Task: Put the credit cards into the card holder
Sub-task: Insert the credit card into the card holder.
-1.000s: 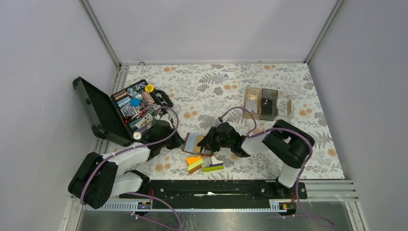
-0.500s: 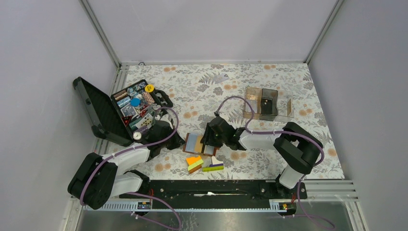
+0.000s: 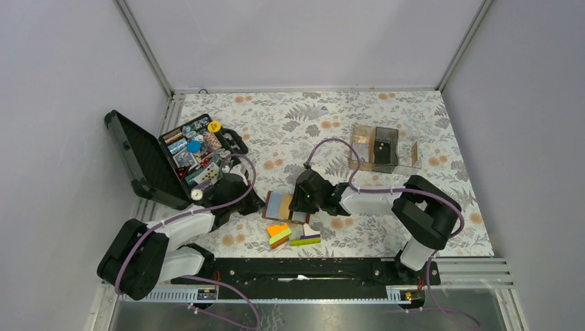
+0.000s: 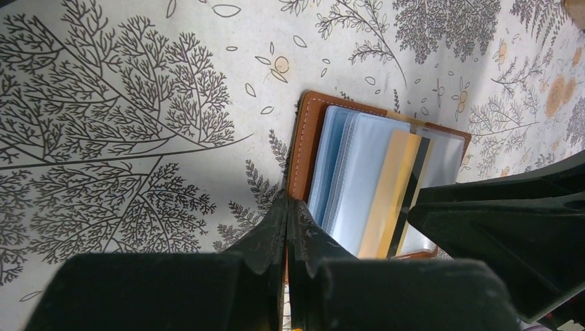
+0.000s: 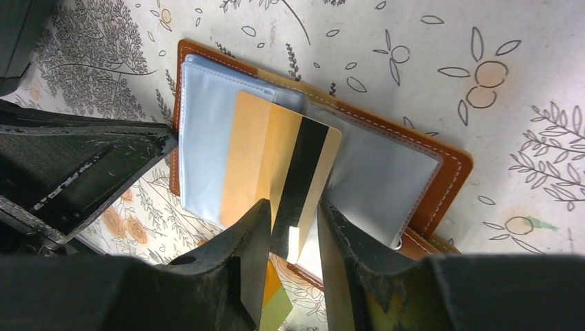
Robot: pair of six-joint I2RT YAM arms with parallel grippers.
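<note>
Card (image 5: 276,152) lies between right pincer (image 5: 293,210) tips, atop open card holder (image 5: 452,172).

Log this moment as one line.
step: card insertion | left hand shut at card holder edge | right hand open over tan card atop holder

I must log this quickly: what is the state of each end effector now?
Left end effector: closed, tips at the card holder edge.
Right end effector: tan card between its fingers; firm grip cannot be told.
</note>
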